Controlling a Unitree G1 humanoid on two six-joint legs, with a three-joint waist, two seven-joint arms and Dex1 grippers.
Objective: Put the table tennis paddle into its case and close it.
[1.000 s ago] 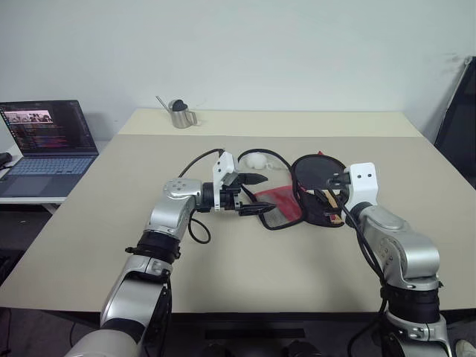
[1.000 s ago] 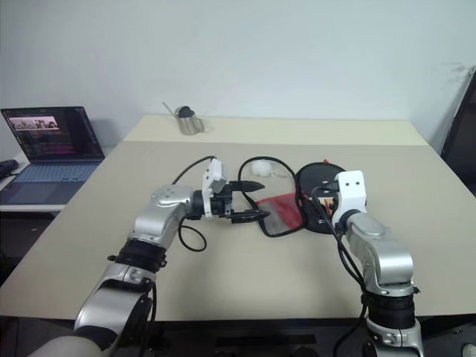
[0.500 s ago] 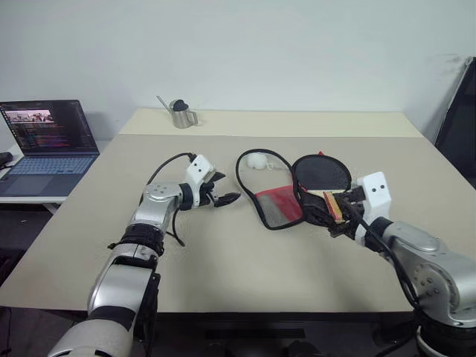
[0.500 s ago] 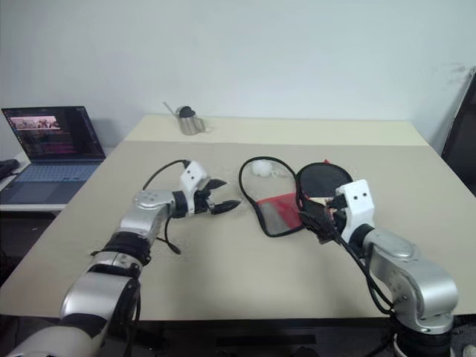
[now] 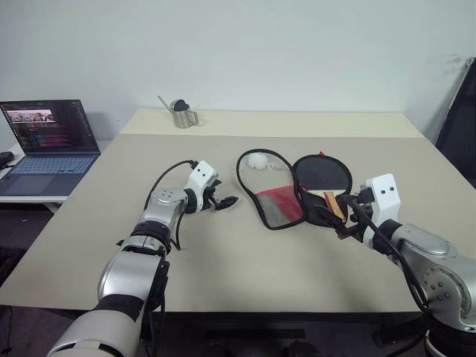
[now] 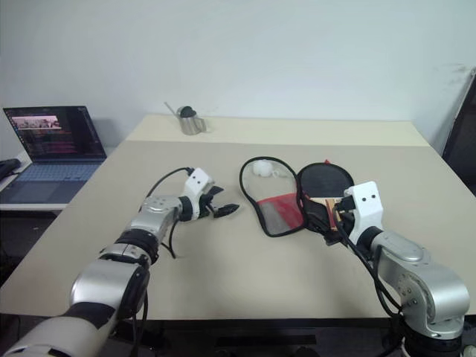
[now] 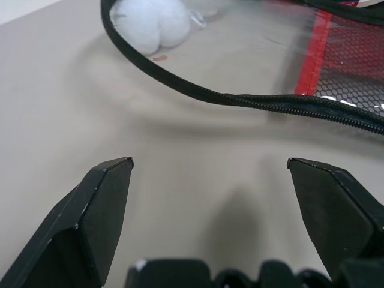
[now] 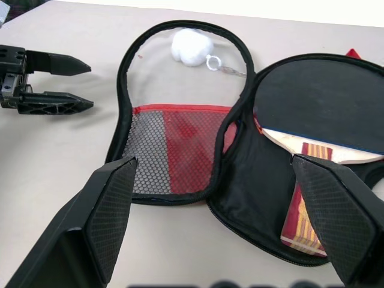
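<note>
The case (image 5: 279, 201) lies unzipped and spread flat at the table's middle. Its left flap (image 8: 174, 150) has a clear window above red and black mesh. The table tennis paddle (image 8: 318, 99) lies in the right half, black face up, its wood handle (image 8: 309, 222) pointing toward me. My left gripper (image 5: 223, 201) hovers open just left of the flap's zipper edge (image 7: 270, 102), holding nothing. My right gripper (image 6: 335, 221) stands open at the near right of the case, beside the handle, also with nothing in it.
A white fluffy ball (image 5: 256, 159) on a keyring rests inside the flap's far end. A metal cup (image 5: 179, 114) stands at the table's far left. A laptop (image 5: 48, 141) sits on a side table to the left. A dark panel (image 5: 457, 119) leans at the right.
My left gripper moved left and down, away from the case flap, which now lies flat. My right gripper drew back toward me from over the paddle.
</note>
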